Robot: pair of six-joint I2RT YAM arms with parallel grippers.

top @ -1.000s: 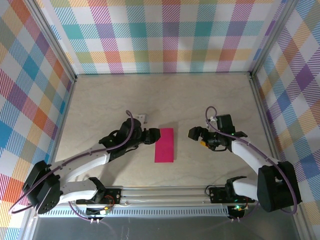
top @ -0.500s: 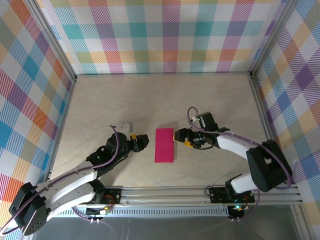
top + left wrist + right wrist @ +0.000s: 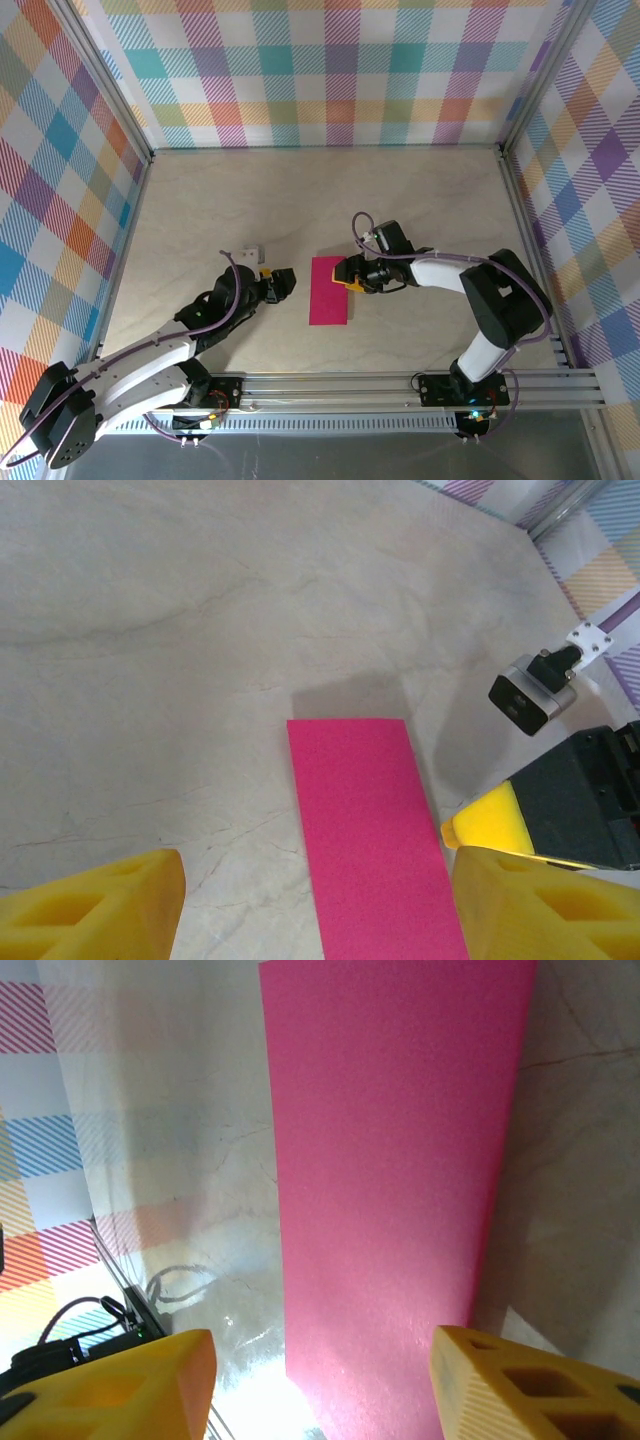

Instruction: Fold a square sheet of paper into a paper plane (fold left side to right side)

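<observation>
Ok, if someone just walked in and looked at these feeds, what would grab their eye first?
The magenta sheet of paper, a narrow flat strip in the middle of the pale table. The right hand sits at its far right corner, and the left hand is open just off its left edge. Loud plaid walls ring the back and sides.

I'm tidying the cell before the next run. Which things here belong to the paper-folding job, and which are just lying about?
Belong to the job:
- pink paper, lying folded into a narrow rectangle
- left gripper, open, just left of it
- right gripper, open, at its right edge

Just there:
- nothing loose; just the table, plaid walls and front rail
</observation>
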